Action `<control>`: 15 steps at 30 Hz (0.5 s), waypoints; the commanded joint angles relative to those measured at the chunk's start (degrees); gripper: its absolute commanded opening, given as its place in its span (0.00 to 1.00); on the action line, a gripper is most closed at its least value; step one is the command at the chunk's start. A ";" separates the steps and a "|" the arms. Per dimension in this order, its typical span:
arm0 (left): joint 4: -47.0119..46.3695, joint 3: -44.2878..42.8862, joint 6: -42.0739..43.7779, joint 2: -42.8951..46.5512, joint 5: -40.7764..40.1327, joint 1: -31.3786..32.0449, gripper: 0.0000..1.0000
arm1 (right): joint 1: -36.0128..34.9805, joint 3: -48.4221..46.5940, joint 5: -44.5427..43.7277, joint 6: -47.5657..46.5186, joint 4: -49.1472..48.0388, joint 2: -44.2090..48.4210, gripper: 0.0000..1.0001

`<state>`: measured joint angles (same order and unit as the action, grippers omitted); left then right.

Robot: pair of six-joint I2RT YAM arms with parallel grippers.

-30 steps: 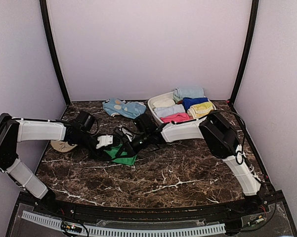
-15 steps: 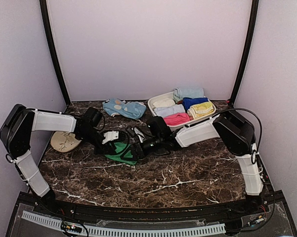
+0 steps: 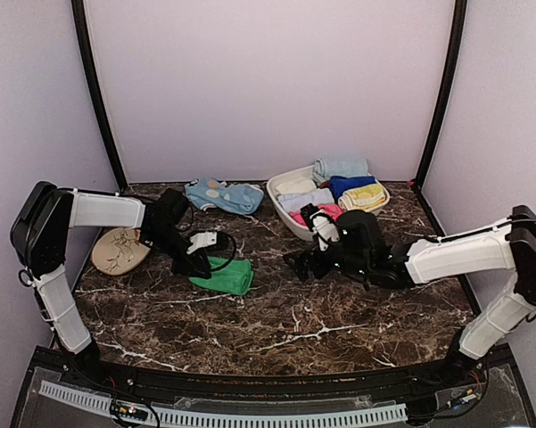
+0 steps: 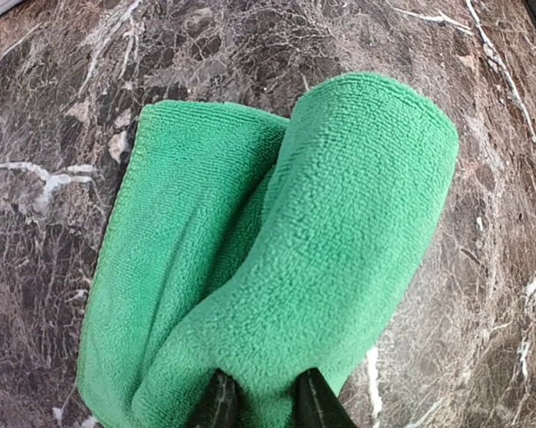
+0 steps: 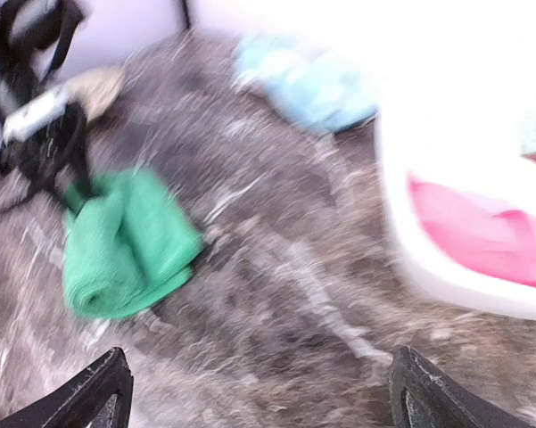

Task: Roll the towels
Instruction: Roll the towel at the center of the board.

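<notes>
Clamped on the near end of the green towel (image 4: 321,232) with the left pincer (image 4: 263,406), tips close together on the soft roll. Lying partly rolled on the dark worktop (image 3: 339,312), left of the white tub (image 3: 279,209). Over to the right, holding the right pincer (image 5: 263,392) wide apart, nothing in it.

Left arm's fingers (image 4: 219,403) pinched nearly together; right arm's fingers (image 5: 100,390) spread wide.
</notes>
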<state>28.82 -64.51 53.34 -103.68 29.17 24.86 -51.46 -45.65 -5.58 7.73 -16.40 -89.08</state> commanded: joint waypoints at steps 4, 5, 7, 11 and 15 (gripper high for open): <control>10.65 -2.65 -2.28 -8.39 -0.70 0.46 0.24 | -1.96 5.23 -11.40 -9.62 -19.90 5.21 0.96; 11.04 -3.13 -2.68 -8.98 -0.69 0.51 0.24 | -4.23 4.35 -12.70 -15.40 -19.37 3.47 0.96; 12.75 -4.72 -3.13 -10.55 -0.74 0.47 0.25 | -9.13 3.49 -14.66 -27.83 -19.35 -0.55 0.95; 15.88 -6.70 -2.83 -12.86 -0.74 0.50 0.24 | -17.93 2.16 -17.16 -48.05 -24.80 -9.78 0.84; 17.82 -7.84 -2.59 -14.76 -1.32 0.40 0.25 | -21.43 -3.34 -16.23 -58.68 -28.68 -18.97 0.77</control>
<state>39.62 -74.81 51.35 -111.57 32.47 24.16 -70.67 -44.25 -20.58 -32.95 -38.33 -102.08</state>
